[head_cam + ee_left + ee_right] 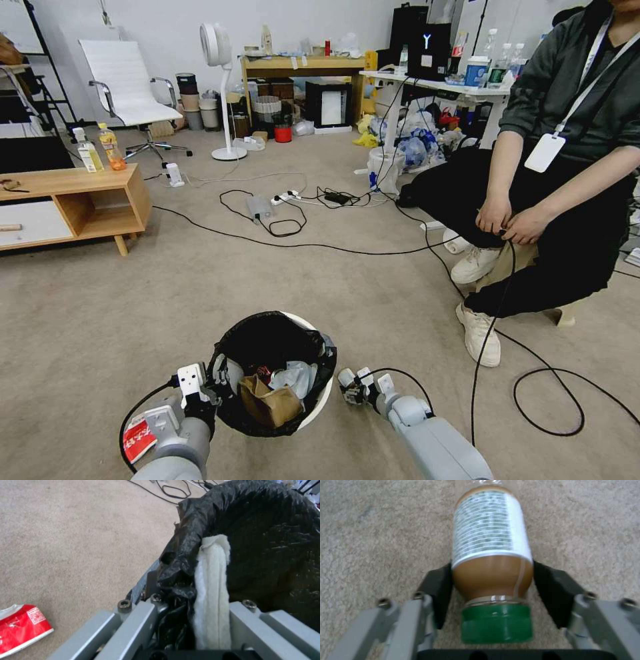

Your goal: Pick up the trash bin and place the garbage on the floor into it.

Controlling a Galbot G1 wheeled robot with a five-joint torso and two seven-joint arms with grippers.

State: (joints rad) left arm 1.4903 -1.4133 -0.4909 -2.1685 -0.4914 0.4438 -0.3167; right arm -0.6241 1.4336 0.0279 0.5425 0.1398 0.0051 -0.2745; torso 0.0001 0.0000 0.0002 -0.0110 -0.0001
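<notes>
Beige carpet floor (133, 300), crossed by black cables (287, 243), fills the foreground, with a wooden desk (73, 200) to my left and a seated person to my right who touches none of the task's things. My left gripper (203, 387) is pinched on the left rim of the trash bin (313, 407), a small white bin lined with a black bag; in the left wrist view its fingers (133, 630) clamp the folded bag (186, 555) at the rim. Inside the bin lie a brown paper bag (270, 400), crumpled white tissue (297, 377) and something red beneath them, so I judge most of the garbage already collected. Two pieces remain outside it. A red-and-white snack wrapper (21, 627) lies on the carpet just beside my left arm. A green-capped bottle (493, 562) with a white label and brown contents lies on the carpet between the spread fingers (433, 592) of my right gripper (363, 387), just beside the bin; the pads flank its shoulder, and I cannot tell whether they touch it. I judge the task late but unfinished: bottle first, then wrapper.
</notes>
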